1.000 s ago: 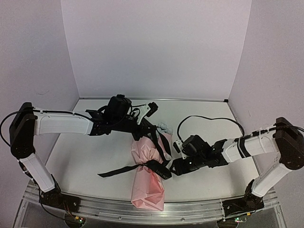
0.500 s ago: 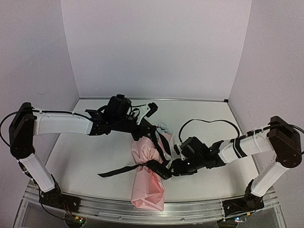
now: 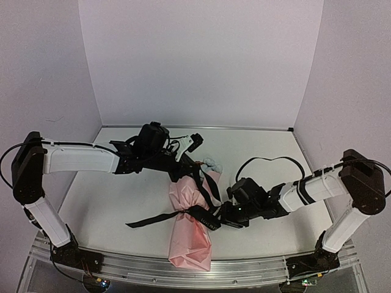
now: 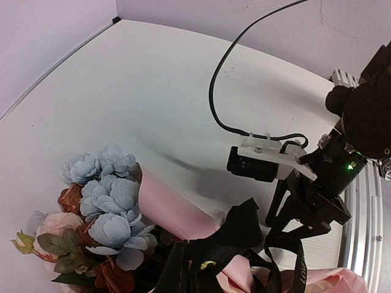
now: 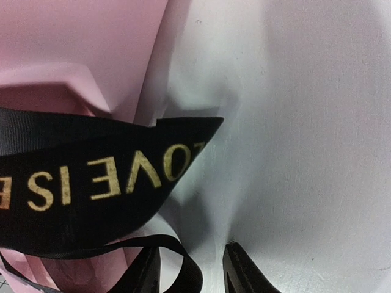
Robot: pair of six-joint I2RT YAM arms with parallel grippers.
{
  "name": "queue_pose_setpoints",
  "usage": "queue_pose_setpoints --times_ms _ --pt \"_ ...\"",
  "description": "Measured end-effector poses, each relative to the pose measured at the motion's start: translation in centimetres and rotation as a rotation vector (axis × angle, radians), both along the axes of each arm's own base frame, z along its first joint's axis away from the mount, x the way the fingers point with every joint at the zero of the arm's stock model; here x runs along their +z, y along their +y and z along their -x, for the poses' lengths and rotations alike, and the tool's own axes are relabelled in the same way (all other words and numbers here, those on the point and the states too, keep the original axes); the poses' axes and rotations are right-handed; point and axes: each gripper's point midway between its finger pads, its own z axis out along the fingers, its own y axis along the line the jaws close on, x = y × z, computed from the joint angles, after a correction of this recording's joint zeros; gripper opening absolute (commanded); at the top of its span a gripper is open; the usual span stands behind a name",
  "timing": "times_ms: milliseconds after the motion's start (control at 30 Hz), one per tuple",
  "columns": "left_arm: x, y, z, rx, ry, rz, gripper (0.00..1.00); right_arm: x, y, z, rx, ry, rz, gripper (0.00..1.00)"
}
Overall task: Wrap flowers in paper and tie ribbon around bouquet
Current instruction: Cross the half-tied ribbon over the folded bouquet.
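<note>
Soft even light from above, glare on white tabletop [image 3: 110, 195], faint shadows under my arms, overhead view sharp, right wrist view's black satin ribbon with gold lettering [image 5: 91, 183] slightly soft, my right fingertips [image 5: 241, 274] dark.

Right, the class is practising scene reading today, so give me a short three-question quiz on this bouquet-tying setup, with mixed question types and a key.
1. True or false: the flowers are completely hidden inside the paper.
2. The lettering on the ribbon is: A gold, B red, C blue.
3. Fill in: seen from above, the right gripper reaches the bouquet from its ___ side.
Key: 1 false, the heads poke out; 2 A; 3 right.
</note>
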Motion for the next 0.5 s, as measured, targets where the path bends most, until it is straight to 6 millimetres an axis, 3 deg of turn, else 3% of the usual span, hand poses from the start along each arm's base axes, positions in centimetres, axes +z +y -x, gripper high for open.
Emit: queue_pose_setpoints --times_ms 267,500 --pt "0.55 0.07 0.06 -0.001 -0.008 0.009 0.0 -0.17 0.29 0.67 -0.056 0.04 -0.026 0.24" --pt "0.01 0.35 0.3 0.001 0.013 -0.012 0.0 -0.56 -0.01 1.02 -0.087 0.062 -0.023 0.0"
